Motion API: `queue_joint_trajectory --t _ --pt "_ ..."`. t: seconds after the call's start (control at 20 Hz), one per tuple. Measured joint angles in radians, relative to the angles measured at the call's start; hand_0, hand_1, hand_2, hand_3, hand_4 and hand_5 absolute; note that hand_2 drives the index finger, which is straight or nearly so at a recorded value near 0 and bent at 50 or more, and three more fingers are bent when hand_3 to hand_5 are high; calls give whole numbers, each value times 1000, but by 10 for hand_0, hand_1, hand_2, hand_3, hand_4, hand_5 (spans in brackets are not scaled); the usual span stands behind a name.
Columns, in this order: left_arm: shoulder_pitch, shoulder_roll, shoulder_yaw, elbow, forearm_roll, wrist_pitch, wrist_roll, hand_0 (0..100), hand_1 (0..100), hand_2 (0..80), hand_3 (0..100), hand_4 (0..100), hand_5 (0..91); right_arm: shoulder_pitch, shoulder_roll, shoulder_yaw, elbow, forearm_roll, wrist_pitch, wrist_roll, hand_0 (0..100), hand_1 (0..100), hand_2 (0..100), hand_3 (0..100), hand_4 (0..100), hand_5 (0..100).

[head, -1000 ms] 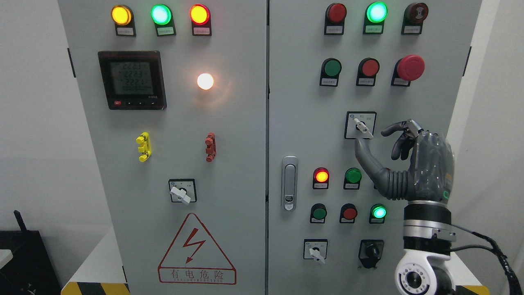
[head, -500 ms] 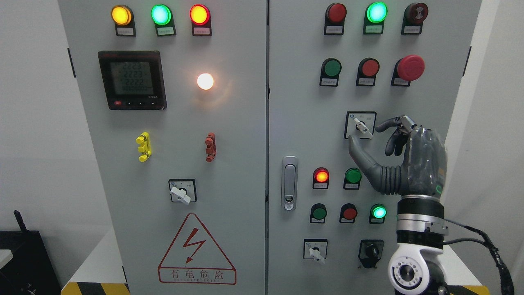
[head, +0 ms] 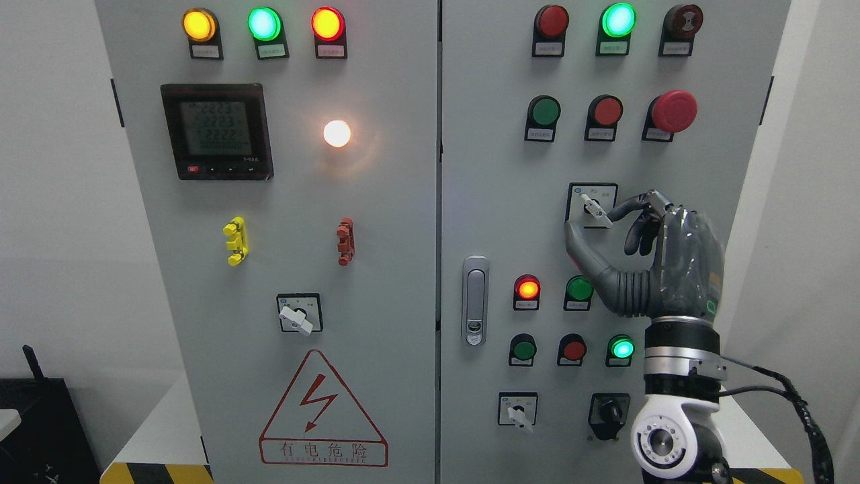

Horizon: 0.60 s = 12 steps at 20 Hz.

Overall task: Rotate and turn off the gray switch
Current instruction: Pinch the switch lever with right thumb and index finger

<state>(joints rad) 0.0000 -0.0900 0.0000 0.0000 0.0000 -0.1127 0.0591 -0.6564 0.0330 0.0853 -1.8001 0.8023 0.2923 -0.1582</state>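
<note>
The gray rotary switch (head: 594, 207) sits in a black-framed square on the right cabinet door, its pale lever slanting from upper left to lower right. My right hand (head: 592, 222) rises from the lower right and brackets it. The thumb tip lies just below and left of the switch plate, and the index fingertip (head: 617, 212) is at the lever's lower right end. The fingers are spread and are not clamped on the lever. The other fingers curl loosely behind the index. My left hand is out of view.
Two similar gray switches sit lower down (head: 296, 316) (head: 518, 411), one beside a black selector (head: 610, 410). Lit and unlit buttons surround the hand, with a red mushroom stop (head: 674, 111) above. The door handle (head: 475, 300) and a meter (head: 216, 131) lie to the left.
My right hand has moved slightly to the left toward the gray switch, so the index fingertip now sits at the lever. The lever's angle looks unchanged.
</note>
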Motion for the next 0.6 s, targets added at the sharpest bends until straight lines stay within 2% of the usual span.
queue_joint_trajectory --t 0.6 --pt "0 0 0 0 0 -3 0 120 389 0 0 0 0 -14 2 2 20 1 0 1 98 431 602 943 982 1000"
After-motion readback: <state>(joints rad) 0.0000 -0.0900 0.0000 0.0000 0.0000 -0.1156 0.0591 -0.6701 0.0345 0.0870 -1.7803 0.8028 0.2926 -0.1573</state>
